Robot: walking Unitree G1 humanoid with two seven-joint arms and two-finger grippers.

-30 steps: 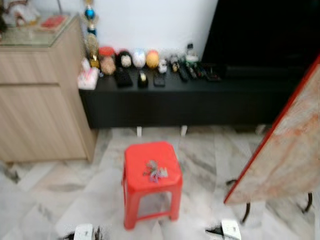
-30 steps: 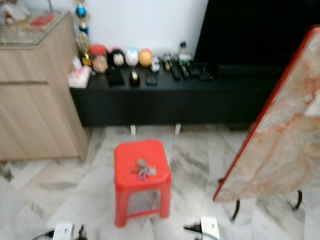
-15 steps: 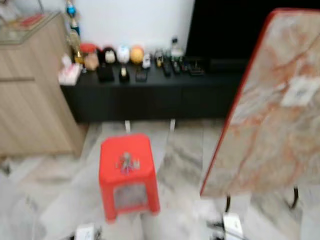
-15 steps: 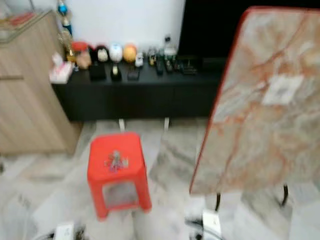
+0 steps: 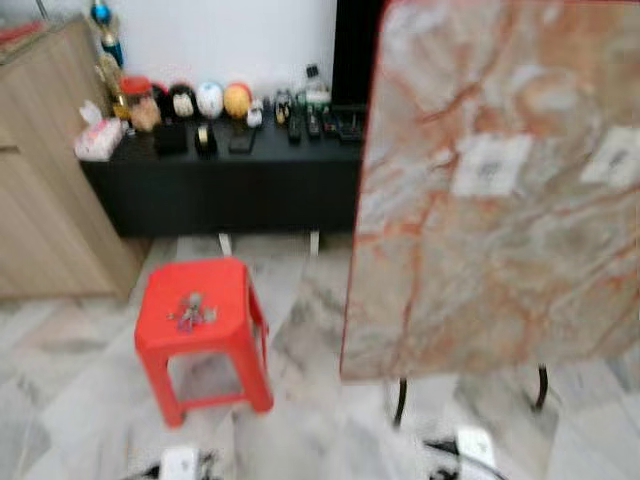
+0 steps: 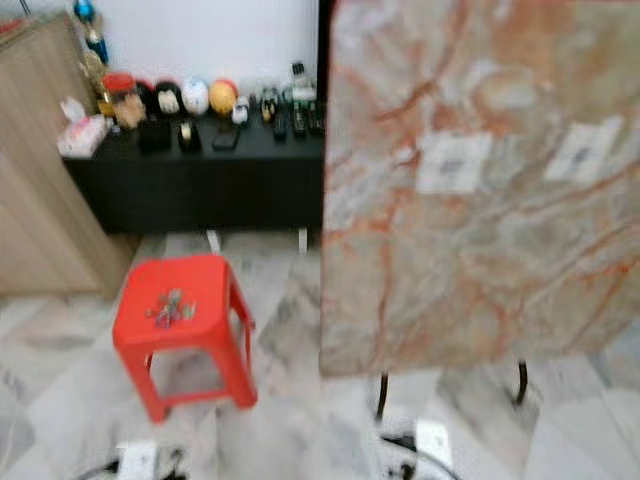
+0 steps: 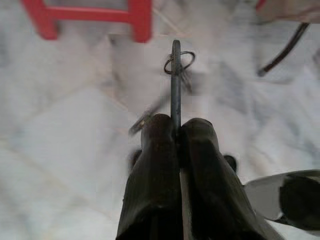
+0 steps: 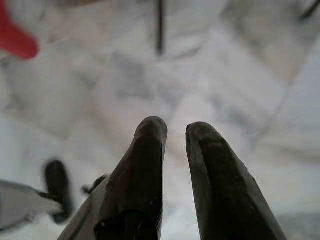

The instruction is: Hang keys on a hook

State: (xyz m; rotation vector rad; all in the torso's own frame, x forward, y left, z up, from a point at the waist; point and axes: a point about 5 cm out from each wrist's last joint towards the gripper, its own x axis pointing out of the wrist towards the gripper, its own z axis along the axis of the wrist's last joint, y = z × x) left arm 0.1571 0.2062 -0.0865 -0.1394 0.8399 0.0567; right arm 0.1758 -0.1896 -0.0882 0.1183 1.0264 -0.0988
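A pale marble floor (image 5: 300, 330) is spreading under the whole scene, and a long black low cabinet (image 5: 220, 185) is standing against the white wall, carrying small round figures and remotes. A big marble-patterned board with a red edge (image 5: 500, 190) is leaning upright on thin dark legs at the right. A red plastic stool (image 5: 198, 330) is standing on the floor, and one bunch of keys (image 5: 189, 312) is lying on its seat. The left gripper (image 7: 175, 132) is hanging low over the floor, its fingers pressed together on a thin key (image 7: 175, 85) with a ring. The right gripper (image 8: 175, 127) is hanging with a narrow gap between its fingers, holding nothing.
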